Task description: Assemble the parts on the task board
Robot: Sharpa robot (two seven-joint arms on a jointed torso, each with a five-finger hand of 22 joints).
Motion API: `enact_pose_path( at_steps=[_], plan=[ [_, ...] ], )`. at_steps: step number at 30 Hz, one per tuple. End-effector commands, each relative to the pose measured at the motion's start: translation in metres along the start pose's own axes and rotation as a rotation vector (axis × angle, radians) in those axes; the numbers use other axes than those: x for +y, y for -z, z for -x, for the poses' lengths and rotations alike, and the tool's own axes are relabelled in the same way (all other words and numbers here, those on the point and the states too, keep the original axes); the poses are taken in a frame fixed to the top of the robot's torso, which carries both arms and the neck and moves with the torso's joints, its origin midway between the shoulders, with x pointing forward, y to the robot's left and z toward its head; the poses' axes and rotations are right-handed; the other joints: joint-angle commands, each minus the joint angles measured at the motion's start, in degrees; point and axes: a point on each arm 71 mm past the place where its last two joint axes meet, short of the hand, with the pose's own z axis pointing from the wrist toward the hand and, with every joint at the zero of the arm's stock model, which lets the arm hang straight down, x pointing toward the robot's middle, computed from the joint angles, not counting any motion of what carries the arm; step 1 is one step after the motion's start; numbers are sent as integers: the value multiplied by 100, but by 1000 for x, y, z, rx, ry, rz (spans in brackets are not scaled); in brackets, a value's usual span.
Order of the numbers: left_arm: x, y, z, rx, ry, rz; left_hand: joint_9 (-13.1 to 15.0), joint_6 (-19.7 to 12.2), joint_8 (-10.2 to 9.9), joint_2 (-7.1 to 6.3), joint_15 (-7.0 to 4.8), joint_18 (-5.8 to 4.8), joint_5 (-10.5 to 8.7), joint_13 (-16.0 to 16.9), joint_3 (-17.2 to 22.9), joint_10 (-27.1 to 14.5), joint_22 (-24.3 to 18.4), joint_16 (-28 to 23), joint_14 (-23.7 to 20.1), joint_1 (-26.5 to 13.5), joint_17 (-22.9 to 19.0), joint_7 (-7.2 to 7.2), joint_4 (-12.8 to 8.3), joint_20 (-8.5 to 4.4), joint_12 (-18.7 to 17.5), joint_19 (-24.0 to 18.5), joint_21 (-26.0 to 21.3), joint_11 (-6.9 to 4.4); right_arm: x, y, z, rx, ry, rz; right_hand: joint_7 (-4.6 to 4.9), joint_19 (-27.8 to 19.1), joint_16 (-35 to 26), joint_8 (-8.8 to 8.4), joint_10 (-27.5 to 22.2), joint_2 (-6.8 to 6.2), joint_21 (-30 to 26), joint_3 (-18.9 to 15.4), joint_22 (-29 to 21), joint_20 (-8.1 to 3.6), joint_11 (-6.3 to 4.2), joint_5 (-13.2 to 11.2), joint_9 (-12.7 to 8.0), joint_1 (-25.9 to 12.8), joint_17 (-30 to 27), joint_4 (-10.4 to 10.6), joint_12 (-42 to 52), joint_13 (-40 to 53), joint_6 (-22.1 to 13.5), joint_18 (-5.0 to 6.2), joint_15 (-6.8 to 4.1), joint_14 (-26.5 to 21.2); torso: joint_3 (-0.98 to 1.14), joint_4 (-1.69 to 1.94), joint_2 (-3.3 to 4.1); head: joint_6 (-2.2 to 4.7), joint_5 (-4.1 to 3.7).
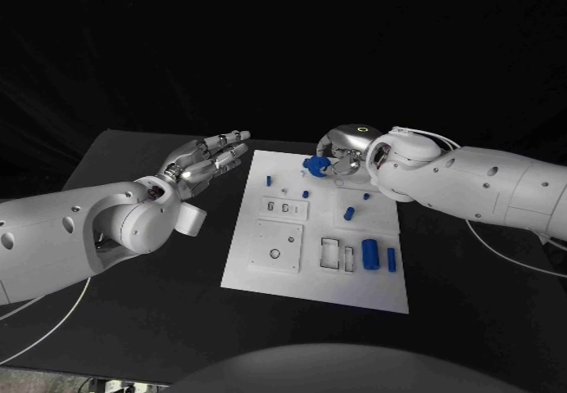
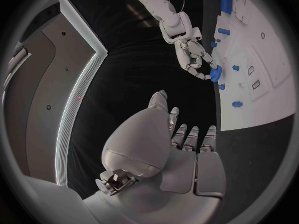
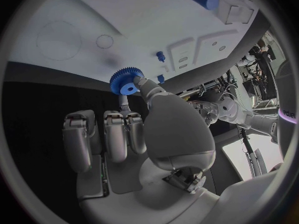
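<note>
The white task board [image 1: 319, 288] lies in the middle of the black table. My right hand [image 1: 344, 155] hovers over the board's far end and pinches a blue gear [image 1: 315, 165] between thumb and fingertips. The right wrist view shows the gear [image 3: 126, 81], toothed with a centre hole, at the tips of that hand [image 3: 143, 129], just above the board [image 3: 124, 20]. My left hand [image 1: 208, 164] floats beside the board's far left edge, fingers stretched out and apart, holding nothing. From the left wrist, that hand [image 2: 181, 154] points toward the right hand [image 2: 196, 59] and its gear [image 2: 216, 74].
On the board's right side lie a large blue cylinder [image 1: 371, 254] and a thin blue bar [image 1: 391, 259]. A short blue piece [image 1: 350, 213] and small blue pegs [image 1: 269, 179] stand further back. Rectangular recesses and a round hole [image 1: 275, 254] mark the board's near half.
</note>
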Motion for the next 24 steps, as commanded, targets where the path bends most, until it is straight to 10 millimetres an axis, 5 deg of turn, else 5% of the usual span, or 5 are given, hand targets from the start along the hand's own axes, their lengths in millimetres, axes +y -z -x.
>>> enact_pose_path(
  at_steps=[1, 20, 24],
  plan=[
    [-1, -1, -3, 22, 4, -7, 5, 37, 21, -15, 32, 91, 20, 6, 22, -6, -96, 37, -18, 62, 10, 18, -4, 38, 19, -9, 17, 43, 6, -7, -3, 47, -14, 22, -371, 541, 20, 435, 594, 21, -42, 4, 1475, 0, 28, 2, 524, -38, 1506, 19, 22, 1510, 428, -15, 28, 608, -1, -3, 2, -8, -10],
    [-1, -3, -4, 27, 5, -6, 5, 35, 21, -17, 33, 92, 24, 6, 25, -6, -93, 43, -15, 68, 11, 24, -4, 39, 19, -4, 22, 50, 27, -27, -14, 104, -22, 42, -292, 492, 20, 241, 594, 26, -92, 44, 1453, 55, 78, -2, 409, -17, 1506, 8, 22, 1510, 357, 2, 84, 608, -2, -9, -3, 9, -31],
    [-1, -3, -4, 29, 6, -6, 5, 35, 21, -17, 33, 92, 24, 6, 25, -6, -93, 43, -15, 68, 11, 24, -4, 39, 19, -4, 22, 50, 28, -29, -16, 113, -22, 41, -248, 459, 20, 66, 594, 24, -125, 54, 1438, 85, 97, -106, 291, -48, 1506, 35, 22, 1510, 267, 13, 100, 608, 1, -10, -2, -3, -33]
  ],
)
